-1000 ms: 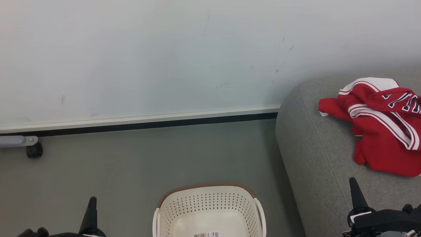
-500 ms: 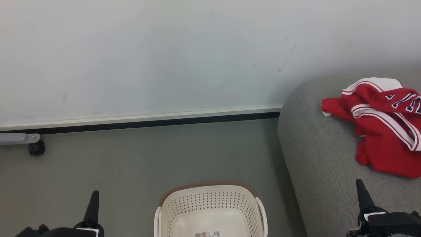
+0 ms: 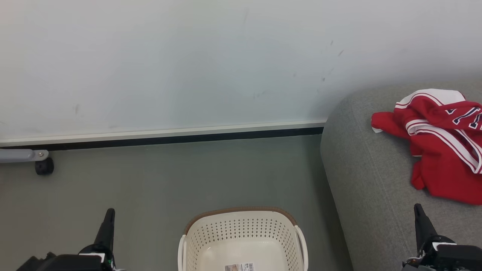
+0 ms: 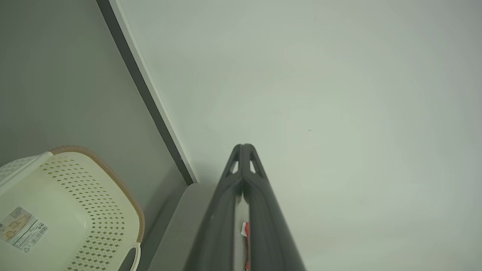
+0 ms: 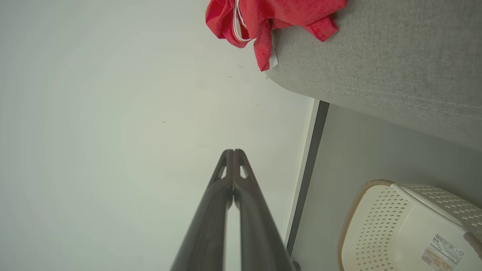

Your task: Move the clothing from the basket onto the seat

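While both stand closed tight on nothing, the left gripper (image 3: 109,212) points up left of the basket (image 3: 241,229), and the right gripper (image 3: 417,207) shows against the seat (image 3: 361,180). The basket stands on the floor (image 3: 158,180) just beside the seat. The clothing (image 3: 444,165) lies crumpled on the seat, near the wall (image 3: 188,56).
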